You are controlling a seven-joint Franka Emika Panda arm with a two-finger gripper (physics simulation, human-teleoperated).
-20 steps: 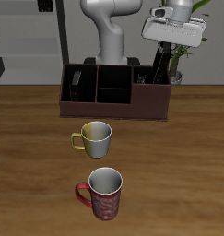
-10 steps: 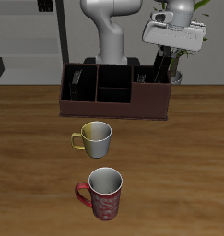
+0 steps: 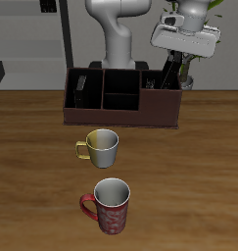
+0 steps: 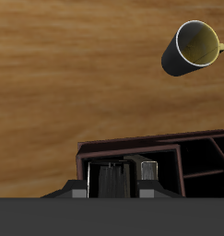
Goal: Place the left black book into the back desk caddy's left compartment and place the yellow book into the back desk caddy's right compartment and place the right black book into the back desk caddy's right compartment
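Risk now is my gripper (image 3: 175,65) snagging the desk caddy (image 3: 120,108) wall or bumping a stowed book (image 3: 170,71) as I move down. I hang low over the caddy's end compartment, wrist pointing straight down. A dark book stands in it below me; I cannot tell whether my fingers grip it.

Two mugs on the wooden table (image 3: 32,147)

A yellowish metallic mug (image 3: 99,147) stands behind the red patterned mug (image 3: 110,205) (both upright).
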